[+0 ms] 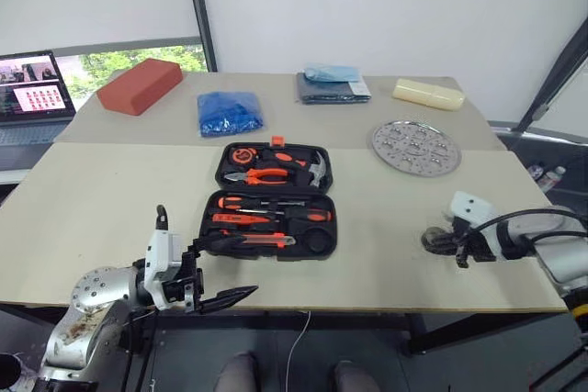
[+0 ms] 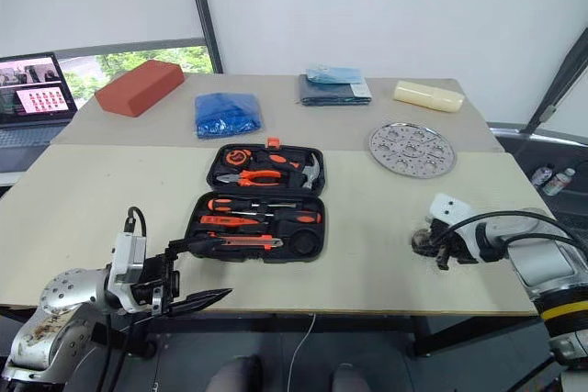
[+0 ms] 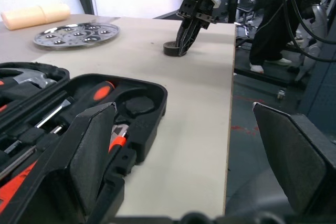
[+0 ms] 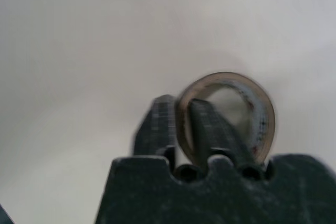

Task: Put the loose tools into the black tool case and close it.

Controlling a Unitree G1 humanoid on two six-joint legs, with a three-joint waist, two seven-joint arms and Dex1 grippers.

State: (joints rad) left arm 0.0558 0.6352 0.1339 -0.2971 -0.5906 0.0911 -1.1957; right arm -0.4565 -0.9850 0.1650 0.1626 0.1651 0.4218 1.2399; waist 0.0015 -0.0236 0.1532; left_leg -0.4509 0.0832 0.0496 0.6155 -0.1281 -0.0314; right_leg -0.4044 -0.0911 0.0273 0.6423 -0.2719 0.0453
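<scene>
The black tool case (image 1: pixel 333 218) lies open in the middle of the table. In its slots lie two long black-and-orange screwdrivers (image 1: pixel 268 202), a utility knife (image 1: pixel 257 240), pliers (image 1: pixel 262 174) and a hammer (image 1: pixel 317 169). My left gripper (image 1: pixel 234 268) is open at the case's front left corner, over the table's front edge, with nothing between its fingers. To the right, my right gripper (image 1: pixel 443 243) is shut on the wall of a dark roll of tape (image 4: pixel 258 109), one finger inside the ring and one outside. The roll of tape (image 3: pixel 172 50) rests on the table.
Along the back stand a red block (image 1: pixel 140 85), a blue cloth bundle (image 1: pixel 230 113), folded cloth (image 1: pixel 333 85) and a pale yellow roll (image 1: pixel 428 93). A perforated metal plate (image 1: pixel 415 145) lies right of the case. A laptop (image 1: pixel 32 89) sits far left.
</scene>
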